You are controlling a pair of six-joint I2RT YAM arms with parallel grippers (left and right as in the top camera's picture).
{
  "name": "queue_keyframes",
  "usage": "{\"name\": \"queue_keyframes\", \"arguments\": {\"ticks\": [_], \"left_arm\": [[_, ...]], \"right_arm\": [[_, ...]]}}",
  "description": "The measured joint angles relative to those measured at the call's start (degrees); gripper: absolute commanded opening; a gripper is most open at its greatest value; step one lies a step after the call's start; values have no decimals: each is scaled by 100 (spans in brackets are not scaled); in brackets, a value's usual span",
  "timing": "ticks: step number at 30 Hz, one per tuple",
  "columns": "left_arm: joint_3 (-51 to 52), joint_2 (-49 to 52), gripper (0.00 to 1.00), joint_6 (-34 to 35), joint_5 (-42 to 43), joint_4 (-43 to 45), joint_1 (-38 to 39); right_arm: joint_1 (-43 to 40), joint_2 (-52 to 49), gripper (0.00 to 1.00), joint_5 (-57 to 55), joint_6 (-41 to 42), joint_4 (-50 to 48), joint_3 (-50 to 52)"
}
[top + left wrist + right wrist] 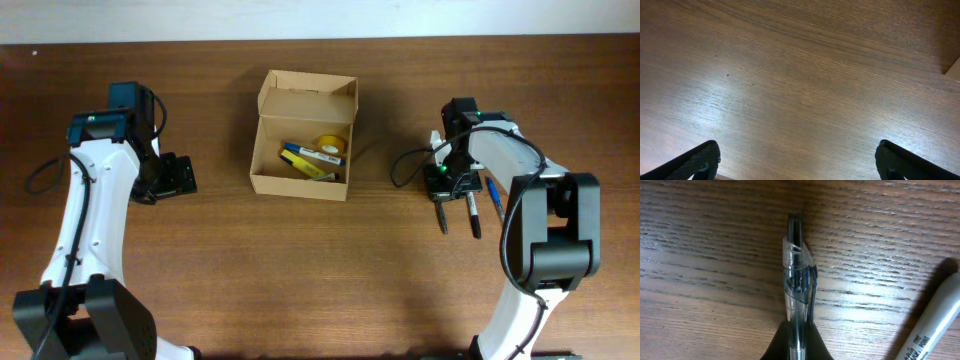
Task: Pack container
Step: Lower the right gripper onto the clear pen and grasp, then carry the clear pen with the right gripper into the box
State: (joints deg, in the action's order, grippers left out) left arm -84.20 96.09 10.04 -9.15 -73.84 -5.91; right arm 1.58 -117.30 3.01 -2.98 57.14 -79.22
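Pen pinched in the right gripper

Right gripper (797, 347) is closed tight on a clear pen (796, 275). Its two dark fingers (775, 352) press the pen from both sides, low on its body. The pen has a black clip and lies flat on the brown wooden table (300, 260). A grey marker (932, 325) lies just beside the pen in the right wrist view and does not touch it.

The cardboard box (298, 186) sits on the table between the two arms. Its flap lid (305, 100) stands up at the back, so the box is open. Inside lie a yellow roll of tape (329, 145) and some blue and yellow markers (305, 160). The right gripper is well apart from the box, off to its right.

Left gripper (797, 162) is spread wide with nothing in it. It hangs over bare wood to the left of the box. One corner of the box shows at the right edge of the left wrist view.
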Motion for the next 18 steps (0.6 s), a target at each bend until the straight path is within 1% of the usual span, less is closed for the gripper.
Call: {"name": "queue_keyframes", "arguments": {"ticks": [3,5,9,10,14,18], "left_arm": [[0,0,100,2,0,0,0],[0,0,100,0,2,0,0],[0,0,100,0,0,11,0],[0,0,100,0,0,17,0],[0,0,100,0,0,11,0],[0,0,100,0,2,13,0]], "right_arm": [[-4,-11,4,2,-4,330,-240],[-7,-11,4,17,-7,579,-654],[-7,-20,4,149,-4,1353,-2033],[-7,-20,4,190,-4,1580,-2549],[59,-7,4,273,-66,2070,-4135],[404,11,4,289,-466,2448,-5414]]}}
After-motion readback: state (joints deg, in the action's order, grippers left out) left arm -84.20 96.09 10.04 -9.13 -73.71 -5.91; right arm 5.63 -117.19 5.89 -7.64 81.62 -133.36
